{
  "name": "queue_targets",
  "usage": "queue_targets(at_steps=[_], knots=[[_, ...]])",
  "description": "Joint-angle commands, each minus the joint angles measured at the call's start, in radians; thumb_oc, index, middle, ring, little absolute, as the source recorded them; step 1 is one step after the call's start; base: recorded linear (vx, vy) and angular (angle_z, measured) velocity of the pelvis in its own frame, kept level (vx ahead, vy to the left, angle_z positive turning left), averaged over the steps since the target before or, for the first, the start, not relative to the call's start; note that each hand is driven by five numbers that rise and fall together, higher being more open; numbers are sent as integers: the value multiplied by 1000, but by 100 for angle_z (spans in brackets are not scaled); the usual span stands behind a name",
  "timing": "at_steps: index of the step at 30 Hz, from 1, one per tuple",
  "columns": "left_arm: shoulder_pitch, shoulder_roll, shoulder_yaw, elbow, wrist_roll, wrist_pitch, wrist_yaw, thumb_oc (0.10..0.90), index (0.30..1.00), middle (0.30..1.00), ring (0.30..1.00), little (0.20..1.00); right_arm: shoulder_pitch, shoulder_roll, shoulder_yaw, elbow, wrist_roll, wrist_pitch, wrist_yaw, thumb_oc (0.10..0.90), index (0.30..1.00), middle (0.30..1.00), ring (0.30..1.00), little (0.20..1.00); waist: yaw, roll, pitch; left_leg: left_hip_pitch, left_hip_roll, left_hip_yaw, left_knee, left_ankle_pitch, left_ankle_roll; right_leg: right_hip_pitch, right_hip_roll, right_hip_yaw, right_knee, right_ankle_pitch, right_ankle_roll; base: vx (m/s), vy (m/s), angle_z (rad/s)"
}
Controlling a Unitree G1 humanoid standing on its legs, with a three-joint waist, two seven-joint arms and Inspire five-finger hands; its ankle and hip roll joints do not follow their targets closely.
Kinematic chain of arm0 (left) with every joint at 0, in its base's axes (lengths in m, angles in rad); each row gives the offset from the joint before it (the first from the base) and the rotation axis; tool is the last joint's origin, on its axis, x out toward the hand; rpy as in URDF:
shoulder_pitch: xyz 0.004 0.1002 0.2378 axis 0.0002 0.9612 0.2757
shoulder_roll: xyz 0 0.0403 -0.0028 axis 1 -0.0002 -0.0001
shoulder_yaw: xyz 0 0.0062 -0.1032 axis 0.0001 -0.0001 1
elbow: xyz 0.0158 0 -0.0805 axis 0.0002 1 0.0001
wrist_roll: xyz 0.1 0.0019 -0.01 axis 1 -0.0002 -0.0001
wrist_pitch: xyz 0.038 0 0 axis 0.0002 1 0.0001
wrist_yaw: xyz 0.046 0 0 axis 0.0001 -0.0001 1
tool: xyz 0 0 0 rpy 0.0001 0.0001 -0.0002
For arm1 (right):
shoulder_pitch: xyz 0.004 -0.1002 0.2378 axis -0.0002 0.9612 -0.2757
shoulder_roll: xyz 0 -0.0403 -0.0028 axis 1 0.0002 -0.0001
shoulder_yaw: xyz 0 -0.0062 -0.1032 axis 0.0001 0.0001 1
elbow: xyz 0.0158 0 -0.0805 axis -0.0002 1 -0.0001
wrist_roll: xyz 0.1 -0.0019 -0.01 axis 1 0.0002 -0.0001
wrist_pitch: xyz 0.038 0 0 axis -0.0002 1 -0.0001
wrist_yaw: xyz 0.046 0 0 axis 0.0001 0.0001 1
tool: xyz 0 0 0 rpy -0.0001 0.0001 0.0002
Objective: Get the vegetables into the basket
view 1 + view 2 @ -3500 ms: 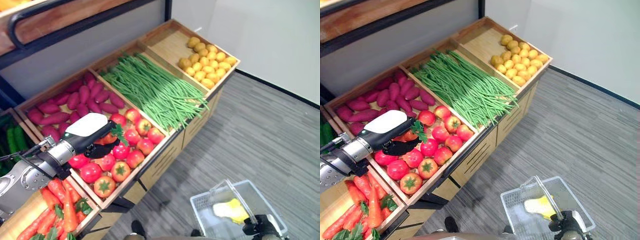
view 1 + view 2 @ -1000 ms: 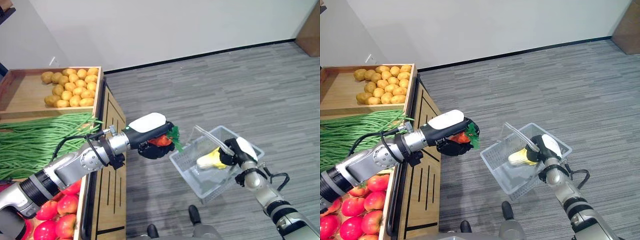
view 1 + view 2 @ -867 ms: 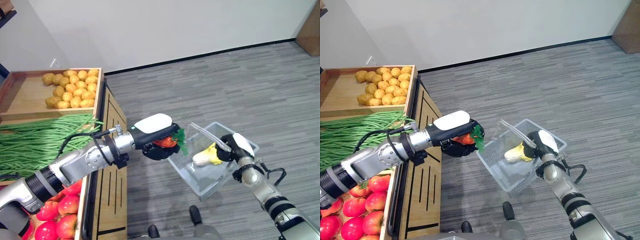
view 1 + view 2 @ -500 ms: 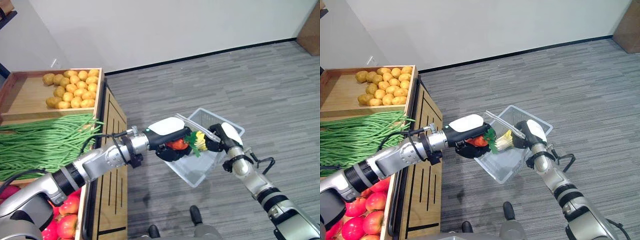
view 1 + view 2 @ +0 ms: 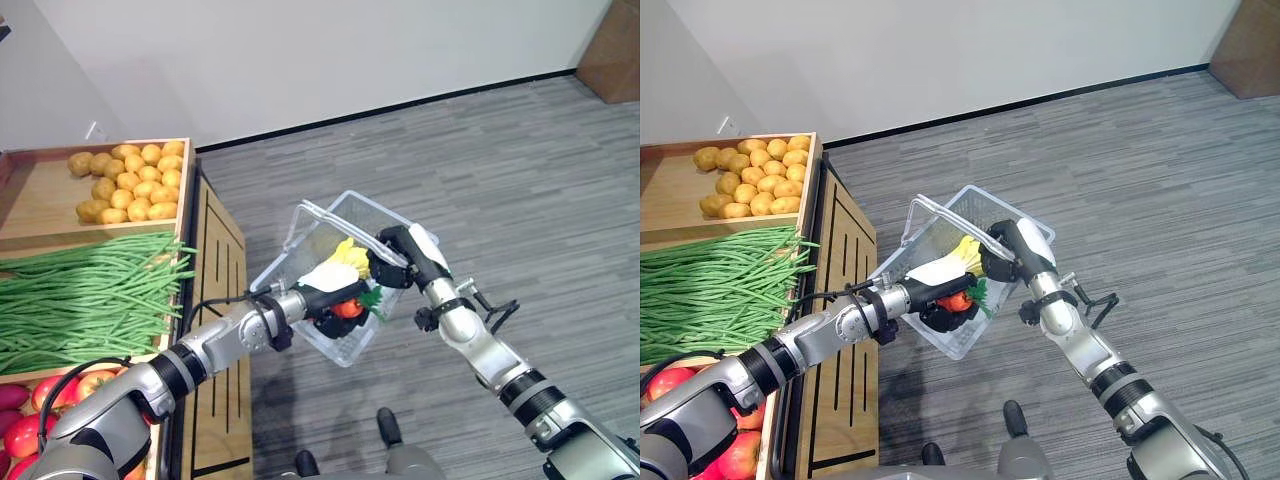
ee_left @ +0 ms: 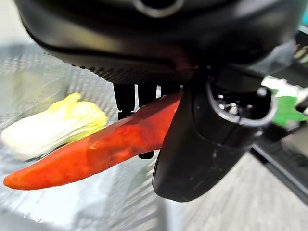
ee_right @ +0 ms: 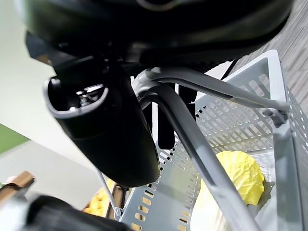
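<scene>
One carrot [image 6: 91, 151] we see clasped in the left hand [image 5: 328, 290] inside the basket [image 5: 305, 222], cabbage [image 7: 239, 176] beside it, right hand [image 5: 402, 262] gripping the handle [image 7: 202, 149] at three o'clock.

We see the scene lit brightly and evenly from above: the white wall [image 5: 300, 60] and the grey floor [image 5: 520, 170] carry no hard glare. A soft, dim shadow lies on the floor under the basket [image 5: 330, 205], just right of the wooden stand [image 5: 215, 300]. In the left wrist view the left hand [image 6: 192, 144] is dark beside a well-lit carrot [image 6: 96, 149]. In the right wrist view the right hand [image 7: 110, 139] is in shade against a pale, bright background.
</scene>
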Motion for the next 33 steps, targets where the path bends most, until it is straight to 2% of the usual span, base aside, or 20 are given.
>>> queue_targets(at_steps=[1, 8, 15, 16, 17, 21, 26, 29, 30, 33], knots=[[-57, -8, 73, 71, 38, -34, 111, 400, 300, 300, 300, 300, -93, 48, -82, -209, 105, -206, -15, 400, 300, 300, 300, 300, -1, -66, -74, 6, 30, 20, 1, -16, -45, 49, -80, -54, -1, -53, 102, 0, 0, 0], [-29, -48, 148, 209, 116, 8, 181, 400, 300, 300, 300, 300, -2, 47, -51, -365, 242, -231, 83, 400, 300, 300, 300, 300, -16, -70, -67, 5, 34, 37, 1, -12, -49, 39, -73, -43, -1, -47, 98, -5, -4, -1], [-41, -87, 167, 285, 166, 34, 235, 400, 300, 300, 300, 300, 34, 50, 1, -426, 304, -236, 134, 400, 300, 300, 300, 300, -26, -73, -58, 1, 40, 45, 1, -7, -53, 29, -69, -38, -1, -43, 97, -16, -9, -7], [-42, -103, 167, 308, 181, 42, 247, 449, 369, 369, 369, 369, 34, 48, 15, -439, 308, -235, 141, 400, 300, 300, 300, 300, -28, -74, -56, -1, 42, 48, 1, -6, -54, 26, -69, -39, -1, -42, 97, -28, -13, -10], [-41, -109, 167, 320, 195, 45, 252, 900, 1000, 1000, 1000, 1000, 34, 45, 20, -445, 305, -235, 143, 400, 300, 300, 300, 300, -29, -73, -56, -2, 42, 48, 1, -5, -54, 25, -68, -37, -1, -43, 96, -21, -14, -9], [-27, -136, 174, 343, 235, 64, 271, 900, 1000, 1000, 1000, 1000, 26, 31, 21, -456, 270, -231, 127, 400, 300, 300, 300, 300, -23, -75, -53, -6, 46, 45, 1, -1, -56, 25, -68, -39, -1, -42, 94, -4, -4, -1], [-9, -92, 159, 227, 237, 29, 246, 900, 1000, 1000, 1000, 1000, 37, 0, -23, -377, 164, -211, 87, 400, 300, 300, 300, 300, -7, -79, -63, -2, 46, 25, 1, -4, -53, 43, -72, -59, -1, -51, 91, 11, -4, 3], [49, -49, 168, 23, 119, -35, 193, 900, 1000, 1000, 1000, 1000, 74, 4, -94, -248, 89, -187, 36, 400, 300, 300, 300, 300, 10, -80, -72, -2, 43, -1, 1, -8, -49, 62, -78, -79, -1, -61, 88, 26, 5, 16], [51, -44, 169, 16, 115, -33, 189, 900, 1000, 1000, 1000, 1000, 74, 6, -93, -247, 87, -188, 35, 400, 300, 300, 300, 300, 9, -81, -72, -2, 42, -2, 1, -8, -49, 62, -78, -80, -1, -62, 88, 20, 2, 17], [109, 1, 170, -151, -42, -61, 105, 900, 1000, 1000, 1000, 1000, 95, 22, -149, -113, 26, -158, -15, 400, 300, 300, 300, 300, 26, -83, -80, -3, 37, -24, 1, -10, -44, 74, -82, -95, -1, -66, 85, 13, 7, 19]])
